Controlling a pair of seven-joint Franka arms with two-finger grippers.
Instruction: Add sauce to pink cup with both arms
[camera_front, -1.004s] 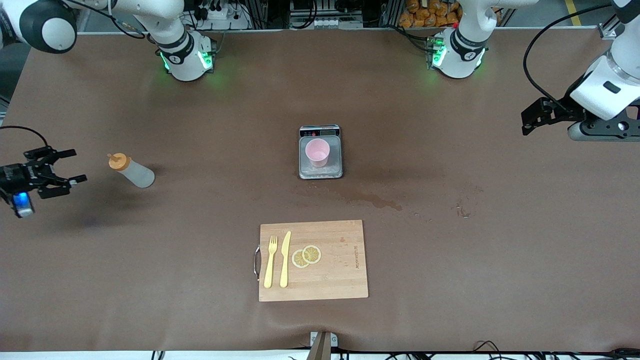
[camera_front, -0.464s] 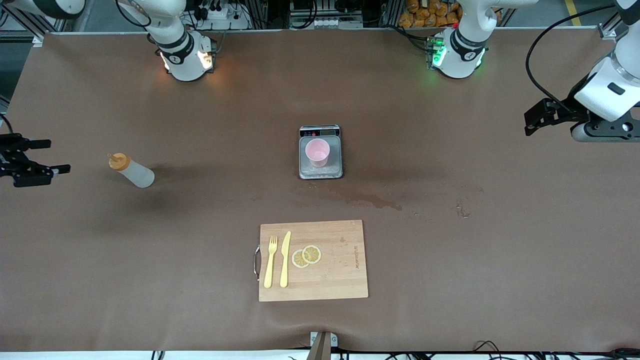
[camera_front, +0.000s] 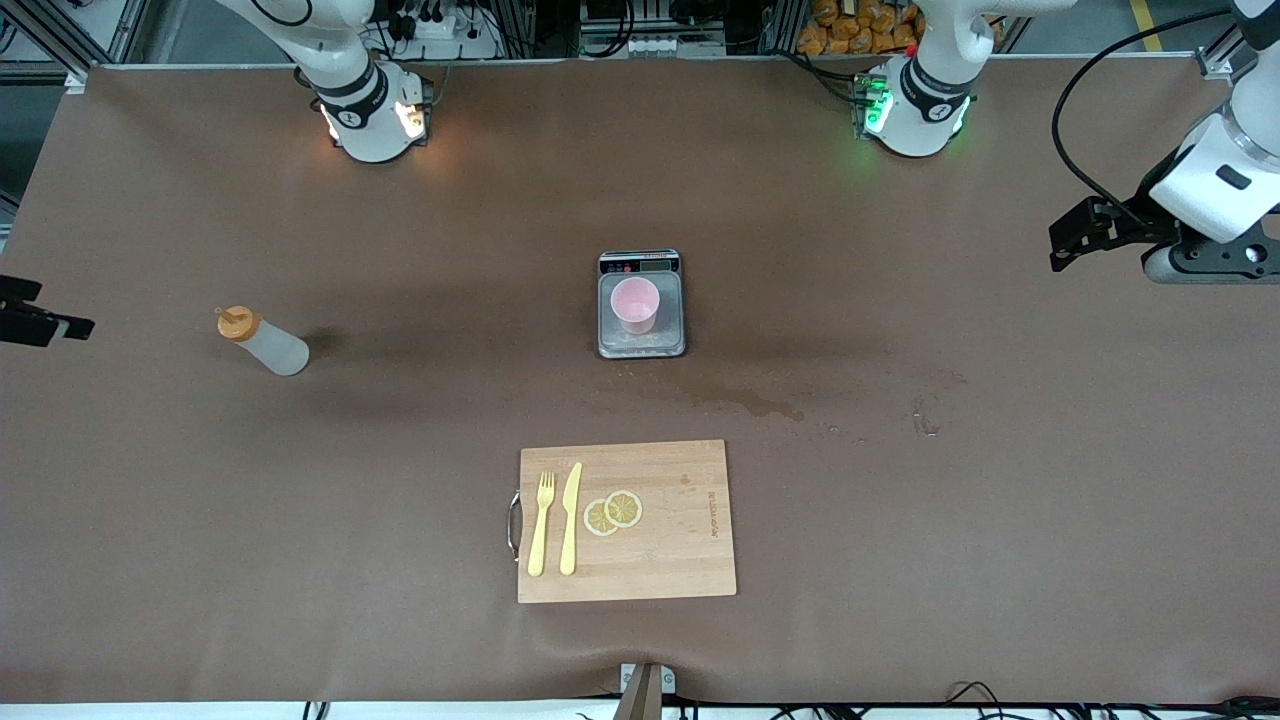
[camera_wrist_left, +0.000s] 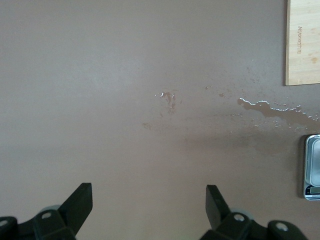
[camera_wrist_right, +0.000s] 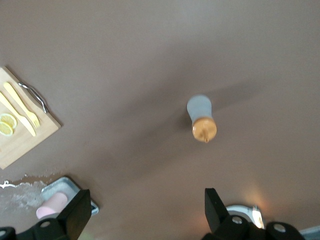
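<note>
The sauce bottle (camera_front: 262, 342), whitish with an orange cap, stands on the brown table toward the right arm's end; it also shows in the right wrist view as the sauce bottle (camera_wrist_right: 201, 117). The pink cup (camera_front: 635, 305) sits upright on a small scale (camera_front: 668, 345) at mid-table. My right gripper (camera_front: 60, 308) hangs open over the table's edge at the right arm's end, apart from the bottle, with nothing between its fingers (camera_wrist_right: 77, 210). My left gripper (camera_front: 1062, 245) waits open and holds nothing over the left arm's end of the table, its fingers (camera_wrist_left: 217, 200) spread above bare cloth.
A wooden cutting board (camera_front: 680, 560) with a yellow fork, a knife and two lemon slices lies nearer the front camera than the scale. A wet spill (camera_front: 750, 402) stains the cloth between the scale and the board.
My right gripper has drawn away from the bottle toward the table's edge at the right arm's end. The left arm held almost still.
</note>
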